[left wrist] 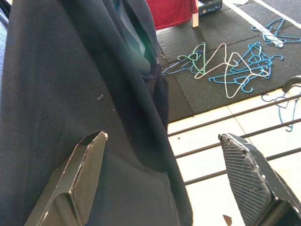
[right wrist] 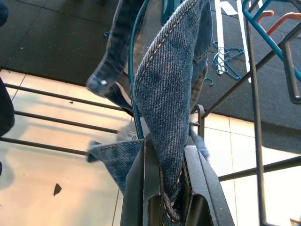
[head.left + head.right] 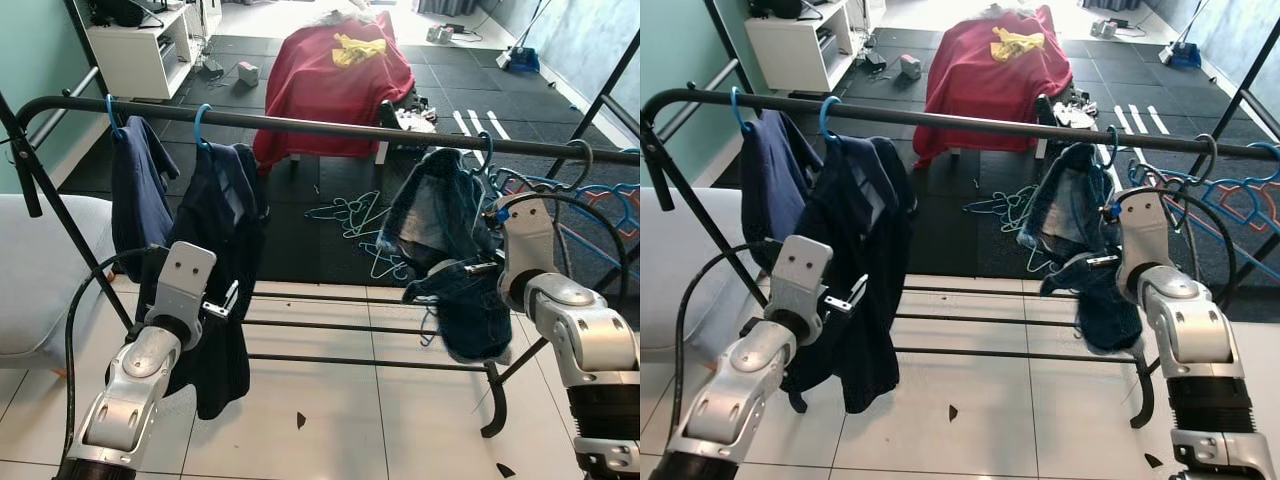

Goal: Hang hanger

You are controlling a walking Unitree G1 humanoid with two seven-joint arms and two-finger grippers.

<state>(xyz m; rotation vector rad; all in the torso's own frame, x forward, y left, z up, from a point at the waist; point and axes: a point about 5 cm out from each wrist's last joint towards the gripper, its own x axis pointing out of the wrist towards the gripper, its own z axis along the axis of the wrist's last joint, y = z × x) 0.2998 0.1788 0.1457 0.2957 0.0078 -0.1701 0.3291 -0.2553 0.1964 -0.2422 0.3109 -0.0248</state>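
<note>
The denim garment (image 3: 452,260) on its teal hanger (image 2: 133,80) is soft, floppy and fairly heavy for cloth, so I judge it will sag and swing; the thin hanger wire is stiff but light, and its hook (image 3: 486,150) sits at the rail (image 3: 330,124) on the right, near my right arm. The better hold is the hanger itself near the neck, not loose fabric. My right gripper (image 2: 164,188) is closed tight, its fingers pinching a seamed fold of denim with the hanger wire just beside them. My left gripper (image 1: 169,183) is wide open, holding nothing, beside the dark jacket (image 3: 215,270) hanging at the left.
</note>
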